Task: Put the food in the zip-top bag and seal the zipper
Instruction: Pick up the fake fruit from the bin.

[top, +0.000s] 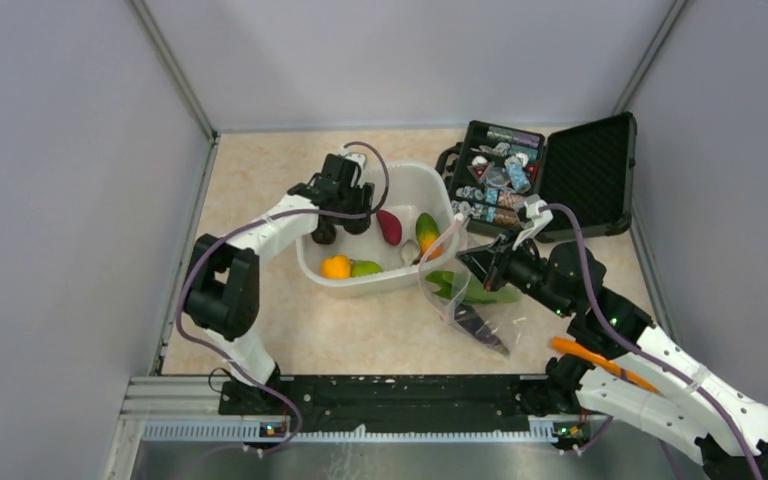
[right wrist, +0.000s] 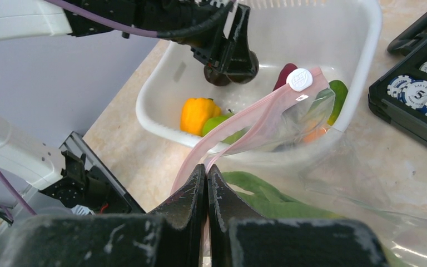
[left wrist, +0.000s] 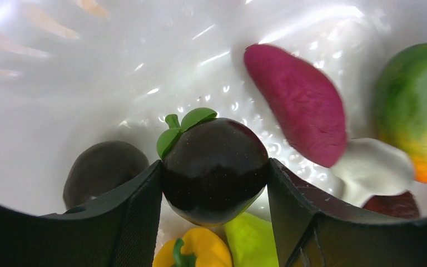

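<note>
- Camera overhead: left gripper down inside white tub; right gripper raised by tub's right corner, at mouth of zip-top bag, which lies on table between tub and black case
- Same view, progress: long green leafy piece already within bag, plus dark shape lower down, kind unclear; orange fruit, green fruit, purple-red piece and green-orange fruit not yet out of tub
- Left wrist: pads touching both flanks of dark purple eggplant, round, green leaf cap; narrowed onto it, firmness of hold not judgeable; fruit low in tub, near yellow-orange pepper and whitish piece
- Right wrist: pinched fully together on zipper, pinkish strip; two lips parted, mouth open, white slider tab at far end
- Judged early: most food to move, sealing wholly undone
- Writing: numeral 5 legible on one chip in case; ring lettering too small; no brand seen elsewhere
</note>
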Robot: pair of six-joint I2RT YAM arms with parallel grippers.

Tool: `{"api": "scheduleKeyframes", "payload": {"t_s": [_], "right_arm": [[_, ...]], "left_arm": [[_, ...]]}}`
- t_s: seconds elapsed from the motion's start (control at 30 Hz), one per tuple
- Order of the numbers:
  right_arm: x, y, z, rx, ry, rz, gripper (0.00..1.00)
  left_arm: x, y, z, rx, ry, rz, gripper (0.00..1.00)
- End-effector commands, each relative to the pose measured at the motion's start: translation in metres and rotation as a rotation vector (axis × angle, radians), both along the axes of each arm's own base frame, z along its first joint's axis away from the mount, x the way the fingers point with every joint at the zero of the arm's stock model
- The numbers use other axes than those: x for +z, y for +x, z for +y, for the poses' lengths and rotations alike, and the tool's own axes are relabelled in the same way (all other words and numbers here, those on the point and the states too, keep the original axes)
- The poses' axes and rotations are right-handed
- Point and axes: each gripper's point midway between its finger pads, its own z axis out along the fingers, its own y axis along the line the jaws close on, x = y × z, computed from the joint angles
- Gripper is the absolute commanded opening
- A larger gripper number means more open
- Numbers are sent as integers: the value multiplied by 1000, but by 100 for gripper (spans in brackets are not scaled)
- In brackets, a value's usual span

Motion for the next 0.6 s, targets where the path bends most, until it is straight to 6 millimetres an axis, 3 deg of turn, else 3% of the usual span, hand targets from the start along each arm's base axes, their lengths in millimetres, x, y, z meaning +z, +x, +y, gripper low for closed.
{"api": "scheduleKeyframes", "payload": {"t_s": [0.0, 0.3, 0.57], "right_arm": [[18, 4, -4, -29, 53, -42, 0], [14, 6, -7, -55, 58, -29, 0], [8, 11, -10, -89, 47, -6, 0]], "left_arm": [[59, 8, -16, -20, -123, -151, 41], [121, -18, -41, -136, -328, -259, 42], [163, -62, -63, -284, -536, -322, 42]]}}
